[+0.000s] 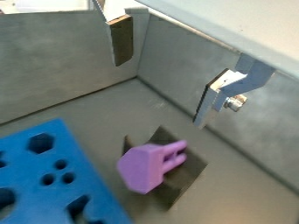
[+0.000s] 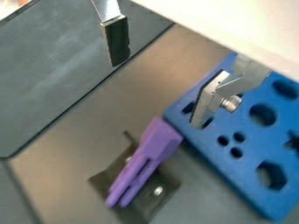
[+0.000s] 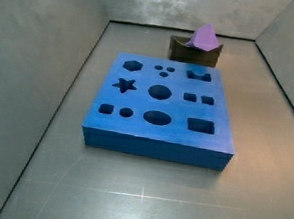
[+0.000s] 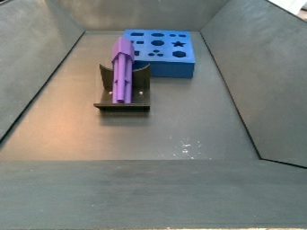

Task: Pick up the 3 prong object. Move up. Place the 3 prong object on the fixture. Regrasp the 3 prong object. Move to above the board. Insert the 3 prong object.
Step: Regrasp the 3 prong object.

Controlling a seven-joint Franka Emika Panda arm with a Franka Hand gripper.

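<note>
The light-purple 3 prong object [image 1: 152,164] lies in the notch of the dark fixture [image 1: 184,184], next to the blue board [image 1: 47,179]. In one side view, the 3 prong object [image 3: 204,36] [image 4: 124,67] rests on the fixture [image 3: 194,55] [image 4: 120,106] behind the board [image 3: 163,109] [image 4: 168,52]. My gripper [image 1: 170,70] [image 2: 163,72] shows only in the wrist views. It is open and empty, above the 3 prong object [image 2: 146,157] and apart from it. The fixture [image 2: 162,198] and board [image 2: 251,131] lie below it.
Grey metal walls [image 3: 48,59] enclose the floor on all sides. The board has several shaped holes, among them a star [image 3: 126,84]. Bare grey floor [image 4: 180,135] lies in front of the fixture.
</note>
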